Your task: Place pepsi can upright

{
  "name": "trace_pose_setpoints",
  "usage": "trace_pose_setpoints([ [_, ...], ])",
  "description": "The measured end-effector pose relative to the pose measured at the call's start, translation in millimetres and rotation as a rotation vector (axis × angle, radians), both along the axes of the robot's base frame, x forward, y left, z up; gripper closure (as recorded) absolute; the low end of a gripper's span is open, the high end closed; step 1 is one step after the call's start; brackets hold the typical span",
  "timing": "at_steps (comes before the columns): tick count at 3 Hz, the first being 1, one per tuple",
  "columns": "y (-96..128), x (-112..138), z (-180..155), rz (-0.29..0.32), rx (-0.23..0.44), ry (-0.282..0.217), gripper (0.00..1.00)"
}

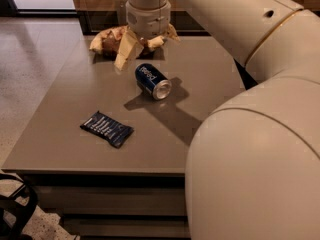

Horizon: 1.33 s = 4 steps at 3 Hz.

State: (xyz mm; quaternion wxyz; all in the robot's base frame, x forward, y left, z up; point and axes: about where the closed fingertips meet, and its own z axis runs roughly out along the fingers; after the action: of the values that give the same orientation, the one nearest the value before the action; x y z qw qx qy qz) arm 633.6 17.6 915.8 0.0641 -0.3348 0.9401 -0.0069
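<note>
The pepsi can (151, 79) is dark blue with white lettering. It lies on its side in the middle of the grey table (60, 139), with its silver end facing front right. My gripper (140, 50) hangs from the arm just behind and above the can. Its cream fingers (124, 54) are spread open and hold nothing. It does not touch the can.
A flat dark-blue snack wrapper (106, 128) lies on the table's front left. A brown-and-yellow chip bag (106, 40) sits at the back edge, partly behind the gripper. My arm's large white body (260, 149) fills the right side. Tiled floor lies to the left.
</note>
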Motion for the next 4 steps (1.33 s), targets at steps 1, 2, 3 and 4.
trace_pose_setpoints([
  [1, 4, -4, -14, -0.028, 0.02, 0.032, 0.0],
  [2, 13, -6, -29, -0.035, 0.051, 0.07, 0.0],
  [3, 18, -6, -46, -0.045, 0.071, 0.11, 0.0],
  [4, 21, -2, -62, -0.069, 0.045, 0.138, 0.0],
])
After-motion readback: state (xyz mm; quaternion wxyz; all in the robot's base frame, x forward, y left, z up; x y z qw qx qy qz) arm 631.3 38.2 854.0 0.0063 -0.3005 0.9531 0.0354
